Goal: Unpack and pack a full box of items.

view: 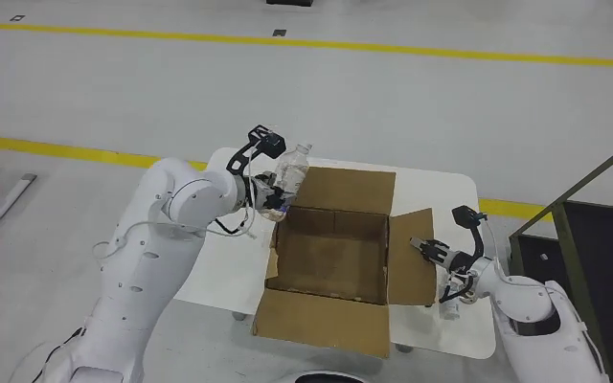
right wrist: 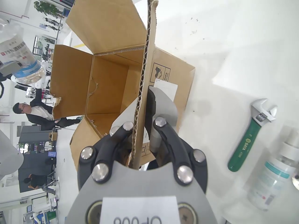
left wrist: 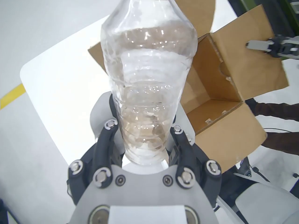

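Observation:
An open cardboard box [view: 330,254] stands on the white table [view: 225,268], and its inside looks bare. My left gripper [view: 271,198] [left wrist: 146,129] is shut on the lower part of a clear plastic bottle [view: 290,172] [left wrist: 147,71]. It holds the bottle tilted in the air above the box's far left corner. My right gripper [view: 426,249] [right wrist: 142,108] is shut on the edge of the box's right flap [view: 414,254] [right wrist: 146,71], which runs between its fingers. The box [left wrist: 224,82] and that gripper [left wrist: 264,45] also show in the left wrist view.
On the table to the right of the box lie a green-handled adjustable wrench [right wrist: 252,136] and a small clear bottle with a white cap [right wrist: 273,176]. A dark frame [view: 575,239] stands past the table's right edge. Bare table lies left of the box.

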Robot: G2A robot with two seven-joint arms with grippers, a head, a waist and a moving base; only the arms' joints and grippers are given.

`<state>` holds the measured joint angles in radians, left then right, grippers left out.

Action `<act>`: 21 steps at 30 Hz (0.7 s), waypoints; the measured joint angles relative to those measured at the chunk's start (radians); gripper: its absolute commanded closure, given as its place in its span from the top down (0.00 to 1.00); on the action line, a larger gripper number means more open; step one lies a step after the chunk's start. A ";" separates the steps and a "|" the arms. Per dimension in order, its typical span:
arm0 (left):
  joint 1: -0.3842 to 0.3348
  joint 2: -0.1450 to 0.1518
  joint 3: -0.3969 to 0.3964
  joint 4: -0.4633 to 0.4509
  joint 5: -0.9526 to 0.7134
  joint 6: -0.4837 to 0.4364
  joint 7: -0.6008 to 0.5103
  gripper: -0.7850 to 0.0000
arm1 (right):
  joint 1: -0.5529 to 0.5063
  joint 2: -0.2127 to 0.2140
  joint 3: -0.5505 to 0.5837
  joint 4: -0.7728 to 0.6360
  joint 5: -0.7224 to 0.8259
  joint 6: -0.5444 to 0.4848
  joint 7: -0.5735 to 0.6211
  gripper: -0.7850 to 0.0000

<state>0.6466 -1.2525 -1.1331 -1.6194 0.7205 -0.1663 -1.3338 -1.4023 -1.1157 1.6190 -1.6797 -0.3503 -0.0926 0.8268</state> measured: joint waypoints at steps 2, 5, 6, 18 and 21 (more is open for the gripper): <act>-0.016 -0.004 0.008 0.021 -0.078 -0.004 -0.003 0.00 | -0.001 0.000 -0.004 -0.004 0.002 0.007 -0.010 0.00; -0.045 -0.015 0.041 0.065 -0.194 0.012 -0.028 0.00 | -0.006 0.002 -0.007 -0.015 0.003 0.014 -0.015 0.00; -0.054 -0.018 0.054 0.082 -0.229 0.021 -0.039 0.00 | -0.007 0.002 -0.008 -0.017 0.002 0.017 -0.015 0.00; -0.079 -0.032 0.107 0.151 -0.351 0.033 -0.069 0.00 | -0.005 0.009 -0.014 -0.035 0.006 0.042 -0.019 0.00; -0.079 -0.032 0.107 0.151 -0.351 0.033 -0.069 0.00 | -0.007 0.011 -0.016 -0.043 0.007 0.047 -0.019 0.00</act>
<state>0.5678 -1.2846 -1.0263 -1.4684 0.3696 -0.1334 -1.4033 -1.4089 -1.1049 1.6029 -1.7226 -0.3436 -0.0456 0.8079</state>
